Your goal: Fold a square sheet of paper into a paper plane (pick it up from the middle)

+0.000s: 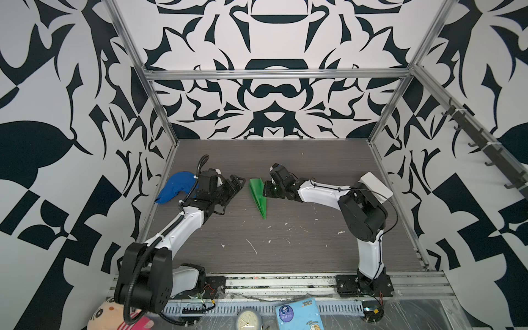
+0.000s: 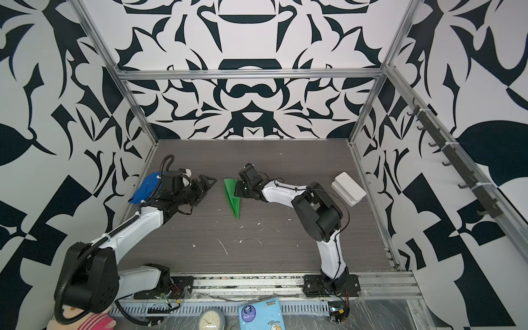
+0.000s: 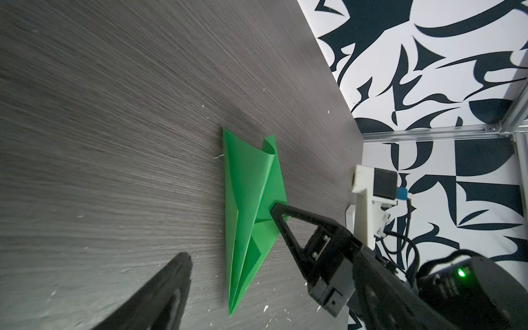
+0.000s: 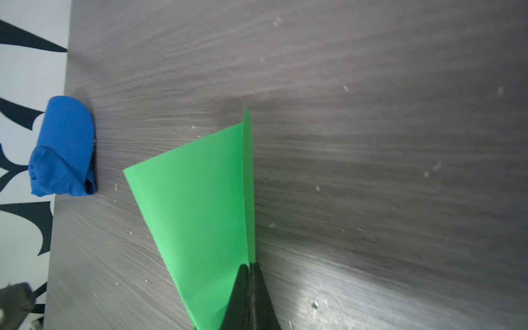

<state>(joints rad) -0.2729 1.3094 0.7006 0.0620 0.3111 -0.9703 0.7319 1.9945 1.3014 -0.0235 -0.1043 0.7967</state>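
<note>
Right wrist view: right jaws clenched, apparently nipping a side flap of paper plane (image 4: 200,200), flat on tabletop (image 4: 371,143) between both jaws. Left jaws spread, empty, just short of it. Featherlight, limp, easily creased; best pinched at the layered keel. Smooth grey woodgrain, white-flecked; blue cloth cap (image 4: 65,148) behind left jaws; patterned walls close.

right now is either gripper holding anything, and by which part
The right gripper is shut on the paper plane, pinching a side flap around mid-length. The left gripper is open, holding nothing.
</note>
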